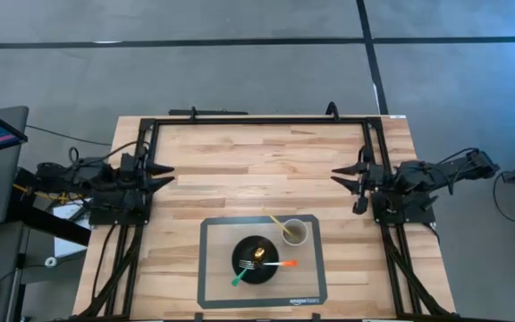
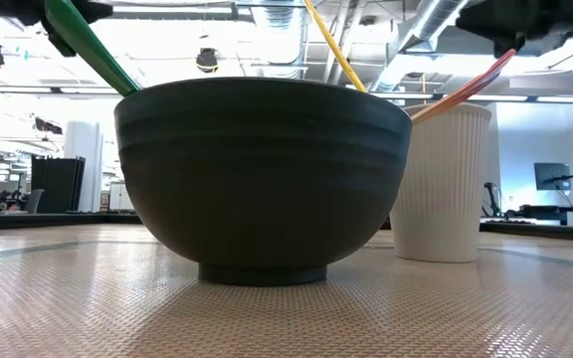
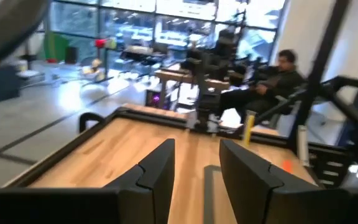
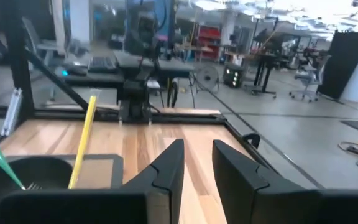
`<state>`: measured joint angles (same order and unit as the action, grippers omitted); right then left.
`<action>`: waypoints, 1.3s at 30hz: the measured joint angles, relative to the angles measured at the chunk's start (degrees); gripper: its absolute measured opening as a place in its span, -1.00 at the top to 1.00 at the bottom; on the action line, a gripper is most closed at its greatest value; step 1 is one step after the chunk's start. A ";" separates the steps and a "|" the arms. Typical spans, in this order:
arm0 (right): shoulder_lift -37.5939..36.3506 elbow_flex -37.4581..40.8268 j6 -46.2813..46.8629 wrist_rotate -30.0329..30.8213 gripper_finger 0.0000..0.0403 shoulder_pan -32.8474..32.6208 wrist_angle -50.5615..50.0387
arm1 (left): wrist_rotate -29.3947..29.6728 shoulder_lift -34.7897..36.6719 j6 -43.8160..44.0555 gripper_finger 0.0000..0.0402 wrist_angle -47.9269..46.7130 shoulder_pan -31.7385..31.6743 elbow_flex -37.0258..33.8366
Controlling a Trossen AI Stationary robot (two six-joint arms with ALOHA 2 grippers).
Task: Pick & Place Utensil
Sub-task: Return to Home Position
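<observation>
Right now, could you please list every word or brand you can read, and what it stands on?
"amazonbasics": small white print on the grey rectangular mat's dark border, barely legible.
White ribbed paper cup, dark round bowl: no print visible.
Room signs behind: too blurred to read.

Low view: black bowl (image 2: pixel 263 179) hides left side of white cup (image 2: pixel 444 184) & btm of yellow straw (image 2: pixel 334 45); green handle (image 2: pixel 88 45) cut off at top edge.
</observation>
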<state>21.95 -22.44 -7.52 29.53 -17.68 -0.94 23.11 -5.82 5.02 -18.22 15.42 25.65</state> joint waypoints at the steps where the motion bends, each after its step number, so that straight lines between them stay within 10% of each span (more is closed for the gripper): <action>1: -2.14 1.16 -0.29 -0.83 0.62 0.35 -0.05 | -1.04 1.42 -0.09 0.36 0.23 0.00 -1.11; 13: -21.71 8.23 -0.10 -11.71 0.62 4.99 -5.91 | -4.22 5.07 -3.06 0.37 13.69 -0.07 -15.80; 21: -21.19 9.11 -0.04 -15.98 0.62 6.10 -7.96 | -4.29 5.11 -7.67 0.37 27.75 -0.09 -25.16; 39: -21.79 8.97 -5.06 -16.18 0.62 6.24 -10.48 | -6.80 4.96 -9.50 0.37 28.42 -14.87 -25.34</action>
<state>0.16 -13.47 -12.58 13.34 -11.44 -11.43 16.31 -0.86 -4.48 10.21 0.55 0.32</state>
